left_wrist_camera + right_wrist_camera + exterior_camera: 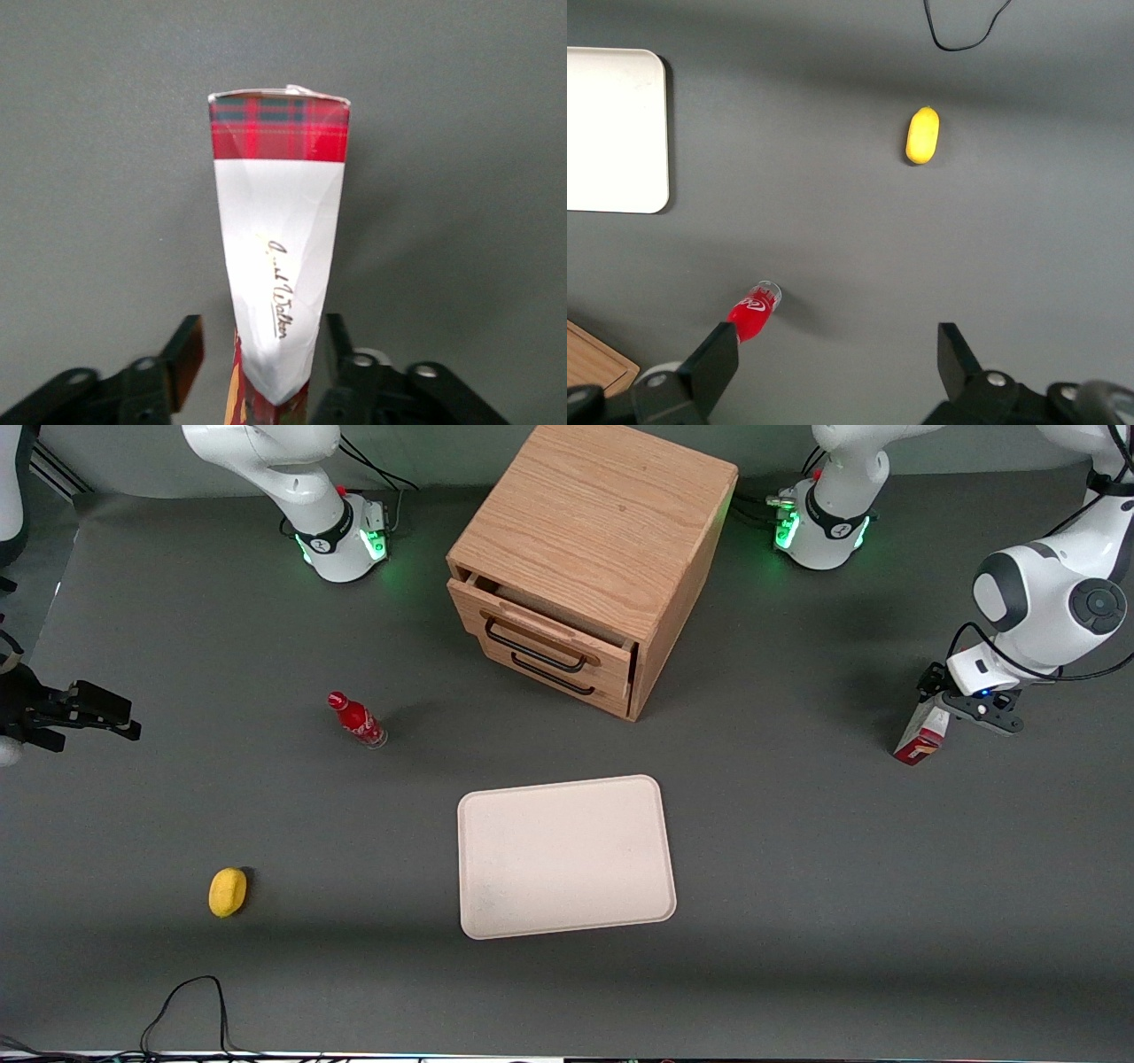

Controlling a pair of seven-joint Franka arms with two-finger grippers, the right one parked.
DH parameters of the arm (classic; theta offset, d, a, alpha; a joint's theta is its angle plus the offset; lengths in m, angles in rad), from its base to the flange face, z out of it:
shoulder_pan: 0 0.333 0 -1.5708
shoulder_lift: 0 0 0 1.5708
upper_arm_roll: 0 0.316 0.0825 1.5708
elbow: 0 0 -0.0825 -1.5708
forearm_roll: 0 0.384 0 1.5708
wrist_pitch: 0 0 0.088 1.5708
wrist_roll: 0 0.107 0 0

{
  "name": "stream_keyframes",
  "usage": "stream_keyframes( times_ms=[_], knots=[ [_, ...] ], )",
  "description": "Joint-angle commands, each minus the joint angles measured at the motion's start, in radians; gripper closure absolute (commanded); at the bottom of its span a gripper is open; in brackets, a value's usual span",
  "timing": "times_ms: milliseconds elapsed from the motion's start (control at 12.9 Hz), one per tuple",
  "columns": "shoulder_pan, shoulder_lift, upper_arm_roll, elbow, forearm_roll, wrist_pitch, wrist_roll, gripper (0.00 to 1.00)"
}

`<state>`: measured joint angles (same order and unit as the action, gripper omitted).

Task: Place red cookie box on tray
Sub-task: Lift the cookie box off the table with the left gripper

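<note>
The red cookie box (921, 737) is seen as a thin cardboard carton with a white-grey panel carrying cursive lettering and a red tartan band at its end (279, 257). In the front view it is tilted, its red lower end close to the grey table (797, 868), toward the working arm's end and well apart from the tray (567, 856). Whether that end touches the table cannot be told.

The box is clamped at its upper end by the gripper (950, 704), whose black fingers (184, 359) are pressed against two opposite sides in the left wrist view. The left arm is bent over it, with the white wrist joint above the gripper and the hand pointed down toward the table.

The tray, pale beige-pink with rounded corners and a low rim, is laid flat near the middle of the table, nearer to the front camera than the wooden drawer cabinet (594, 558). The cabinet's top drawer (540, 638) is pulled slightly out. A small red bottle (356, 720) is stood toward the parked arm's end, and a yellow lemon-like object (228, 892) is found nearer to the camera than the bottle. Only bare grey table is seen between the box and the tray.
</note>
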<state>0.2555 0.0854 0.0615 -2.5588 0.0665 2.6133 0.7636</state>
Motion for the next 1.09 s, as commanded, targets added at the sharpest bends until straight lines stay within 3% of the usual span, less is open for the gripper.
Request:
stream_keyframes(
  times_ms=[0, 543, 1009],
  knots=[
    [0.001, -0.004, 0.003, -0.005, -0.002, 0.001, 0.013, 1.00],
    [-0.010, -0.082, -0.002, 0.075, -0.001, -0.074, 0.019, 1.00],
    [-0.067, -0.064, -0.066, 0.702, -0.001, -0.879, -0.096, 1.00]
  ],
)
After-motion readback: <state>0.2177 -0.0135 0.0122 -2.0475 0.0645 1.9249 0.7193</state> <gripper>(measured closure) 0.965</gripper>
